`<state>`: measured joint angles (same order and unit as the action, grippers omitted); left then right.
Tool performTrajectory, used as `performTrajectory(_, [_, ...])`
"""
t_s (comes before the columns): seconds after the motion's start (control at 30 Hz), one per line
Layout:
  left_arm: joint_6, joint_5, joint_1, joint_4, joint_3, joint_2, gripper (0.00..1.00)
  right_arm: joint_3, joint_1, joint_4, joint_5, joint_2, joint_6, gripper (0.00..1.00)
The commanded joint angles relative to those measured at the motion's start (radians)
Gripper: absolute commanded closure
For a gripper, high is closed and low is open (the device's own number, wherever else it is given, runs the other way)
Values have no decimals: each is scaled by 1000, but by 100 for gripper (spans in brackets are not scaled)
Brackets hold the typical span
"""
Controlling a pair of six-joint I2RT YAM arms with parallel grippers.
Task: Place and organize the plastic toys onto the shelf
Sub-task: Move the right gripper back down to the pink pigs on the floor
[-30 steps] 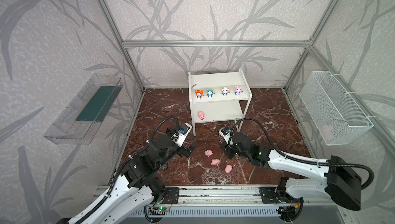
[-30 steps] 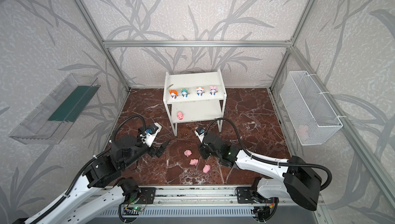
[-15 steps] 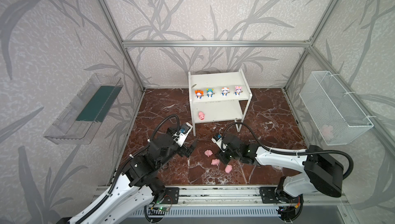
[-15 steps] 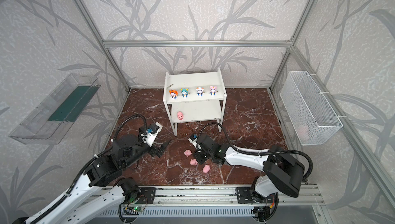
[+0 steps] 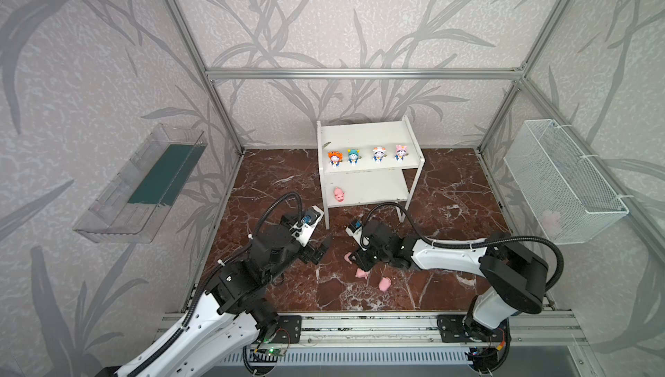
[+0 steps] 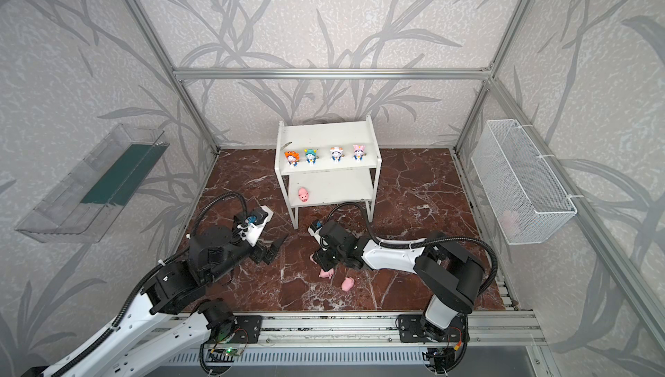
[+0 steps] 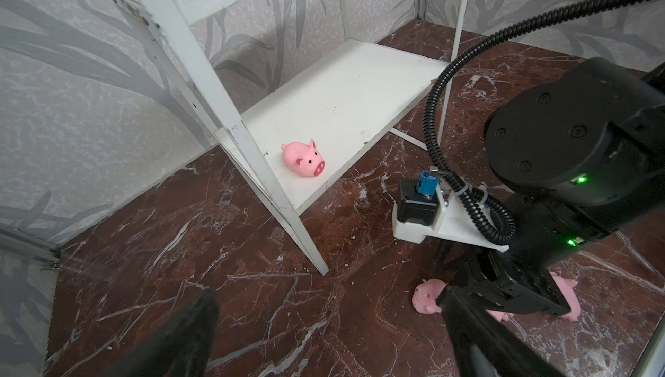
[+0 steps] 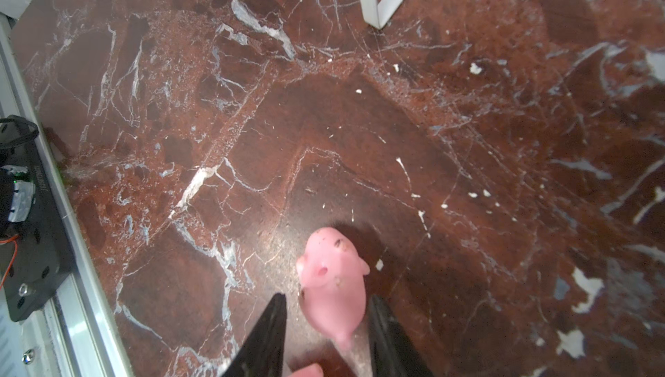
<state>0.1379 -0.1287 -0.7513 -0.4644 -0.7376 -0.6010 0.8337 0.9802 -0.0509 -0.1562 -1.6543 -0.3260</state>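
On the red-brown marble floor (image 5: 449, 195), just near of the small white two-tier shelf (image 5: 367, 130), your right gripper (image 8: 325, 298) stands part open astride a plain pink toy pig (image 8: 331, 278); one finger is clear of it. A second pink pig (image 5: 361, 273) and a third pink pig (image 5: 384, 284) lie nearer. A fourth pink pig (image 5: 338, 194) sits on the lower board, left end. Four white-and-blue figurines (image 5: 378, 153) line the upper board. Your left gripper (image 7: 331, 321) hangs wide open, empty, to the left.

You've got a clear plastic tray (image 5: 115, 218) with a green base (image 5: 162, 173) hung on the left-hand wall in both top views — white wire mesh basket (image 5: 561, 177) on the opposite wall, pale pink lump (image 5: 550, 218) inside, too blurred to name. Red-brown marble floor (image 5: 280, 177), aluminium frame (image 5: 360, 73), leaf-pattern wallpaper (image 5: 360, 15), slotted rail (image 5: 360, 325) along the front edge.
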Motion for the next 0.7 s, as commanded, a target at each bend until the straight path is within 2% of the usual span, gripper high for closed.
performTrajectory(0.0, [3, 7, 4, -1, 1, 11, 1, 45, -6, 38, -36, -28, -6, 64])
performTrajectory(0.3, [3, 10, 5, 0, 0, 12, 1, 20, -11, 62, -21, 13, 1, 94])
performTrajectory(0.53, [3, 14, 6, -1, -1, 7, 1, -62, -23, 73, 24, 104, -1, 97])
performTrajectory(0.67, [3, 14, 6, -1, -1, 6, 1, -115, -47, 124, 87, 195, 9, 97])
